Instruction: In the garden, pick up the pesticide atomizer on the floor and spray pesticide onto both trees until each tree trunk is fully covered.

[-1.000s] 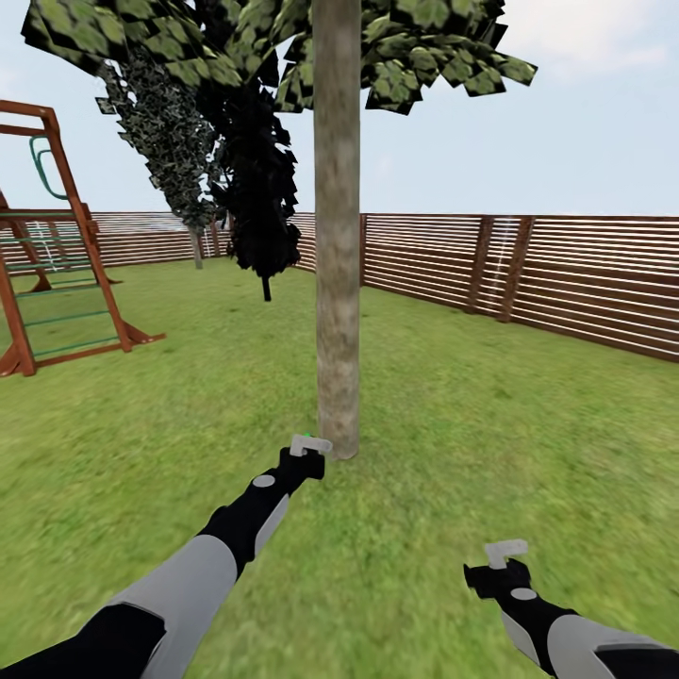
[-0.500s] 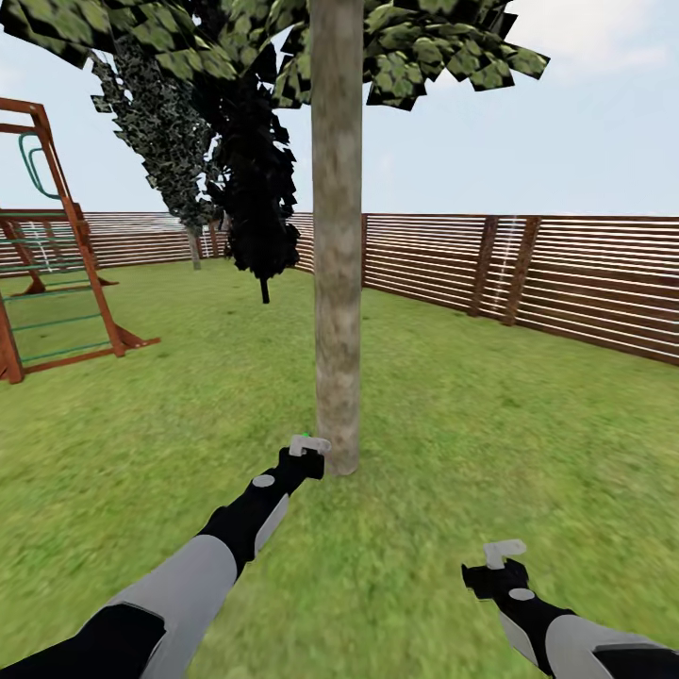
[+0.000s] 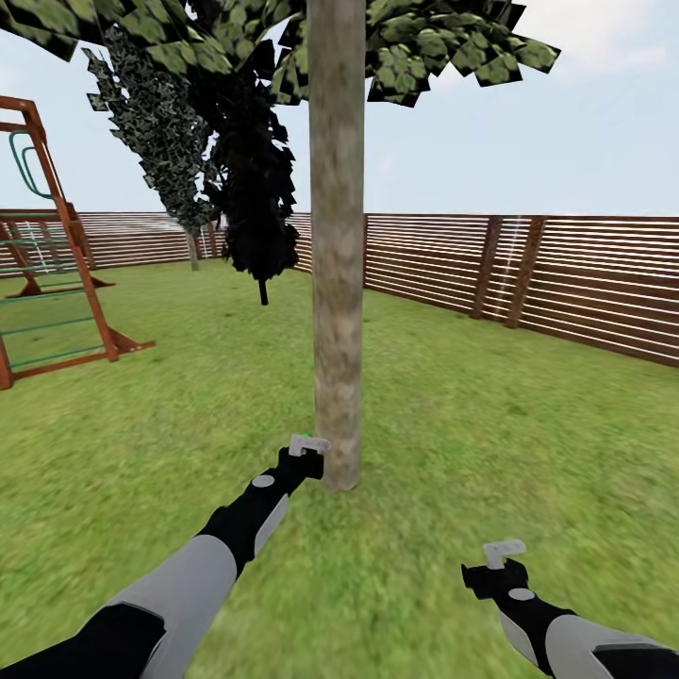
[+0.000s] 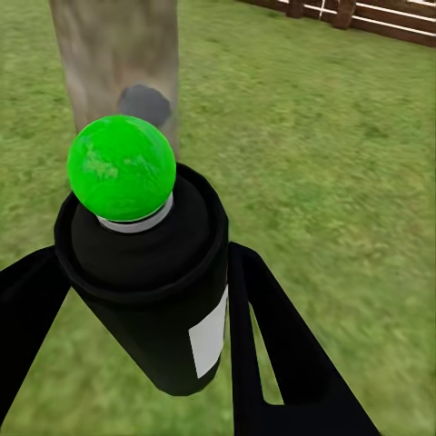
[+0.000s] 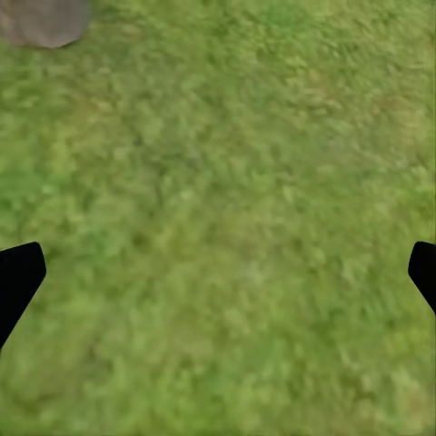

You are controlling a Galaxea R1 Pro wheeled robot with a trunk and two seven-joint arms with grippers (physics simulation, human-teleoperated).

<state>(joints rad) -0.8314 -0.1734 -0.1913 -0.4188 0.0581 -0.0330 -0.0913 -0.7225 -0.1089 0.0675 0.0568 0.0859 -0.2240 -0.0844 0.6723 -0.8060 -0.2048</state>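
The head view looks forward and slightly down from above both arms, across the lawn (image 3: pixel 453 424) to the fence (image 3: pixel 566 273). The tree trunk (image 3: pixel 337 283) stands just ahead of the left gripper (image 3: pixel 308 445). The left wrist view faces along its fingers, close, toward that same tree trunk (image 4: pixel 118 64). The right wrist view looks down on the grass, with the trunk's base (image 5: pixel 41 20) ahead at the picture's edge.

No readable text anywhere in these views.
The pesticide atomizer (image 4: pixel 150 300), a black bottle with a green top, carries a white label (image 4: pixel 208 337), but the label shows blank, with no letters, numbers or brand marks that can be made out.
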